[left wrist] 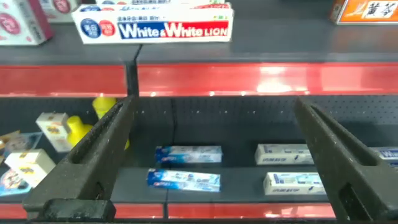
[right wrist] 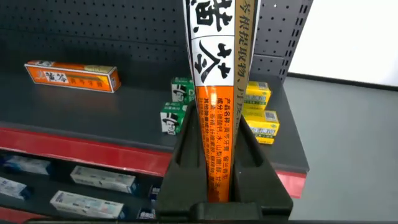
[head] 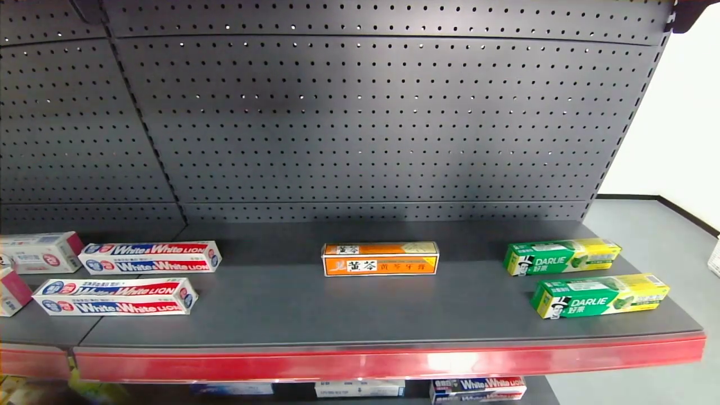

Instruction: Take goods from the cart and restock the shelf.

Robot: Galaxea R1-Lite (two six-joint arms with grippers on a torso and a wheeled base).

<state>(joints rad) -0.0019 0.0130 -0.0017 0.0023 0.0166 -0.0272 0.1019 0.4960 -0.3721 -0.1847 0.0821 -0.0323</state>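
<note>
Right gripper [right wrist: 216,134] pinching a long orange-and-white cardboard box [right wrist: 214,56] with black lettering; left gripper [left wrist: 214,106] spread wide before the shelf [left wrist: 249,78] with its glossy red edge.

A dark grey shelf [head: 360,315] with a red front strip is stocked with toothpaste boxes laid flat, long sides to the front. An orange box [head: 380,259] is set at the middle. Two green-and-yellow boxes [head: 562,256] are placed at the right end, one behind the other, and two white, red and blue boxes [head: 149,257] at the left. A second orange box [right wrist: 217,93] is clamped by one end between the jaws of the right gripper [right wrist: 216,134].
</note>
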